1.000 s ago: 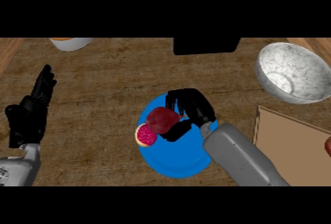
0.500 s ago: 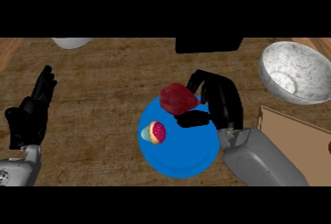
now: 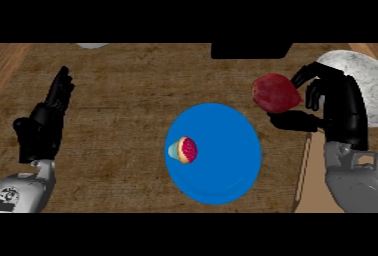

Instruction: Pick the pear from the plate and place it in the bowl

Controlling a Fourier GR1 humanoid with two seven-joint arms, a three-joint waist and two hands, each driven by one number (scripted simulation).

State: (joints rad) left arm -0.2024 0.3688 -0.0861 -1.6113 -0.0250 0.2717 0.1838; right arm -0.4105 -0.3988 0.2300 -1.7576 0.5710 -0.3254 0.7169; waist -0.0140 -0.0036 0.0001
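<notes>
The wooden table (image 3: 125, 85) fills the view. At its middle lies the blue plate (image 3: 221, 175), bare but for a small cupcake (image 3: 183, 150) left of its centre.

At 2 o'clock from the plate sits the grey bowl (image 3: 362, 62). The right hand (image 3: 336, 107) is in front of it, with fingers curled over the top and side of the dark red pear (image 3: 275, 92) and the thumb tucked beneath. The pear is off the plate, at about 1 o'clock from its centre, between plate and bowl and just short of the bowl's rim.

The left hand (image 3: 44, 122) rests at 9 o'clock, fingers straight and up, holding nothing.

The pear is probably light and stiff, with a smooth, rounded skin that could slide in the fingers, and flesh that would bruise if dropped. The widest part of its belly looks the best place to hold it, fingers against thumb, much as the hand has it now.

Much is hidden:
- The hand and forearm cover most of the bowl, and the view's right edge cuts it, so little of its inside shows.
- The pear's neck and stalk cannot be made out, nor how far the fingers reach round its far side.
- Its height above the table cannot be told.
- A black thing (image 3: 249, 50) at 12 o'clock is cut off at the top.
- A pale board (image 3: 314, 175) at 4 o'clock lies partly under the forearm.
</notes>
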